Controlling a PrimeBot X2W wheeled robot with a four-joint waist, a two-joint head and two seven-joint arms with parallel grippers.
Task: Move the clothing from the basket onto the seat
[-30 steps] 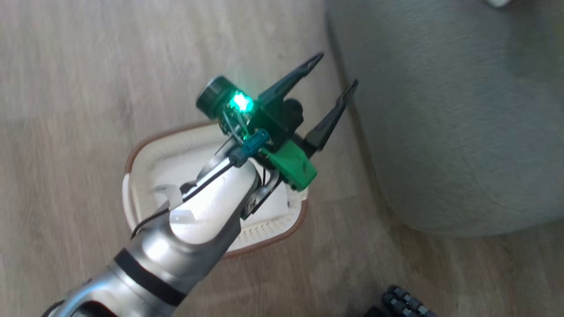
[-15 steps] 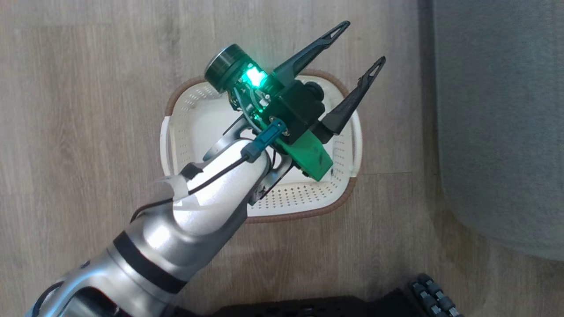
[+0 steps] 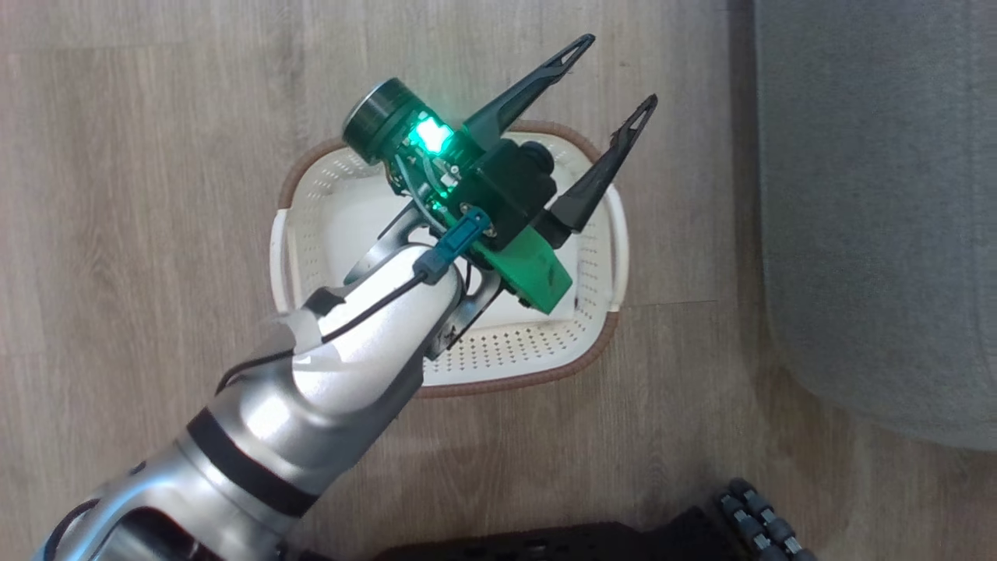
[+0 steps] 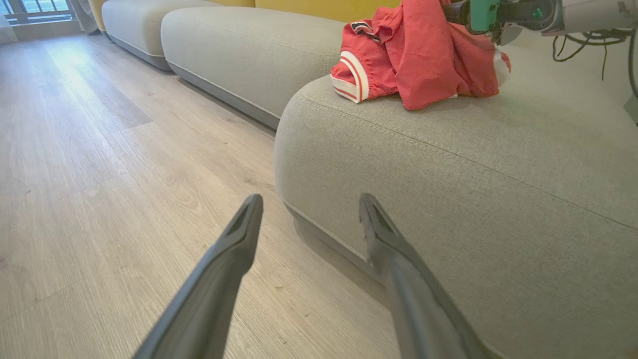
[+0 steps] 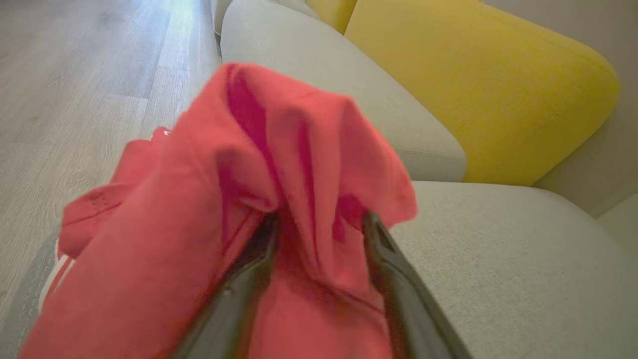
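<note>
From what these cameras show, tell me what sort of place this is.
Likely a home living room: a grey-green sofa seat with yellow back cushions, a wood-plank floor, and a laundry basket standing on that floor.

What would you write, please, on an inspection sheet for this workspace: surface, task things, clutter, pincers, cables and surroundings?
Surface: pale wood-look floor.
Job's things: red clothing heaped on the grey seat; basket on the floor, no clothing in its visible part.
Clutter: nothing seen.
Grippers: left pincer open, empty, above the basket; right pincer open, red cloth draped between its fingers.
Cables: black cable along the left forearm; loose loops by the right arm.
Surroundings: yellow cushion, further grey cushions.
</note>
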